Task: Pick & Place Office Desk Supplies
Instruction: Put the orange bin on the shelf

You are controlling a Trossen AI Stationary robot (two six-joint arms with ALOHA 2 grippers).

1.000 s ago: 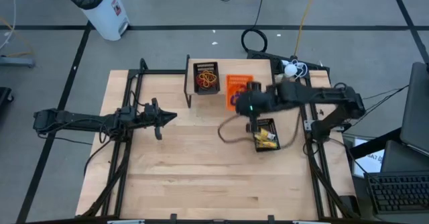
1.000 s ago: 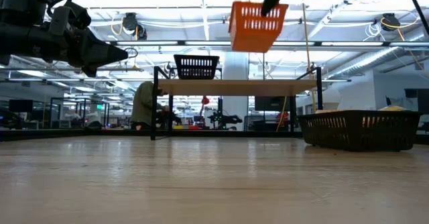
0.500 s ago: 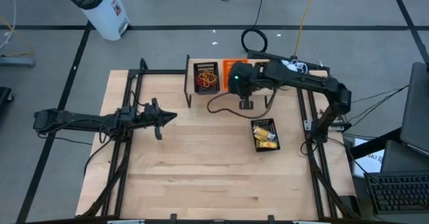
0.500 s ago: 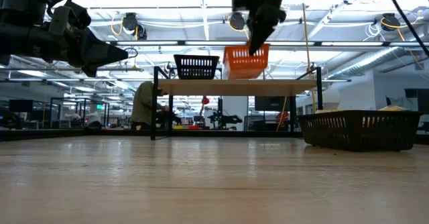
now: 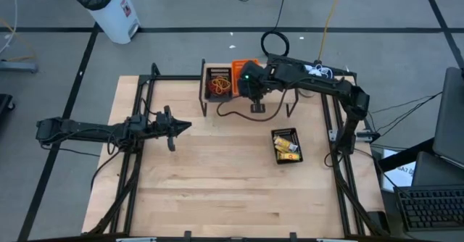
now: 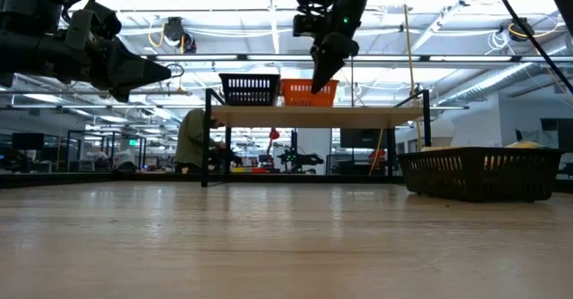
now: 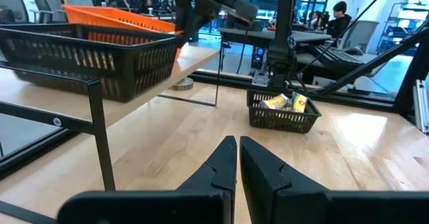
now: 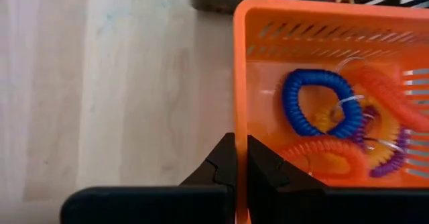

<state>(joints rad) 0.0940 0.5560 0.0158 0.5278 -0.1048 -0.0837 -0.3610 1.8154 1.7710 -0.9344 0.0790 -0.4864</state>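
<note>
My right gripper (image 8: 240, 158), clenched on the orange plastic basket's (image 8: 322, 36) rim, should lower it level onto the raised wooden shelf (image 6: 313, 115); left gripper (image 5: 168, 128) closed, empty

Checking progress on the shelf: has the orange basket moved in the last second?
Yes. The orange basket, held by the right gripper, went left and toward the table's far edge, from near the yellow-packet basket to beside the black basket on the shelf.

Left gripper (image 7: 237, 158): dark fingers closed together. Black wire basket (image 7: 94, 56) on raised wooden shelf, 10 o'clock; orange plastic basket (image 7: 117, 20) behind. Small black basket of yellow packets (image 7: 282, 110) at 12 o'clock.
</note>
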